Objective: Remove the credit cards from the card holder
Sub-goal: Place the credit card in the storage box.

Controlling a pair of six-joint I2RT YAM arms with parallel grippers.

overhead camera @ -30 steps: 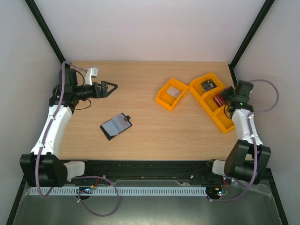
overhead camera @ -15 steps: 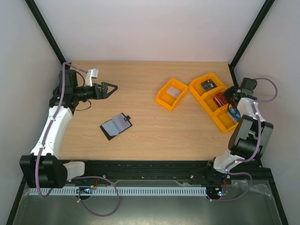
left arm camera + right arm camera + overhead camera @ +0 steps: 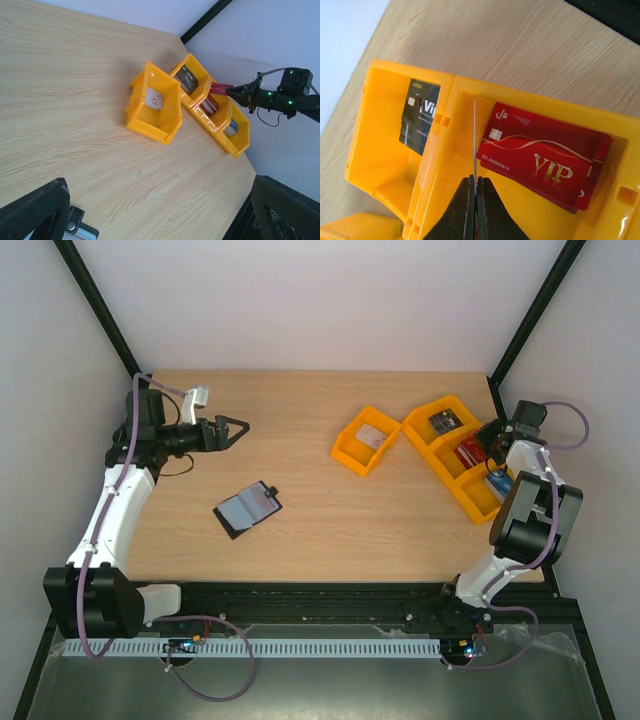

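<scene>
The card holder (image 3: 247, 508), a small black wallet, lies open on the table left of centre, with pale pockets showing. My left gripper (image 3: 240, 427) hovers open and empty behind it, well apart; its wrist view catches only the holder's corner (image 3: 75, 231). My right gripper (image 3: 476, 179) is shut on a thin red credit card (image 3: 218, 89), seen edge-on (image 3: 475, 140) above the orange triple tray (image 3: 478, 502). Red VIP credit cards (image 3: 540, 160) lie stacked in the tray's middle compartment, just right of the held card. A dark card (image 3: 420, 117) lies in the compartment beside it.
A separate orange tray (image 3: 350, 450) holding a white card (image 3: 372, 436) stands left of the triple tray. A blue card (image 3: 497, 483) lies in the triple tray's nearest compartment. Black frame posts rise at both back corners, and the table edge runs close behind the right gripper.
The right arm has folded up, its wrist shifting toward the back right while the gripper stays over the triple tray with the card. The left arm and the card holder have not moved.
</scene>
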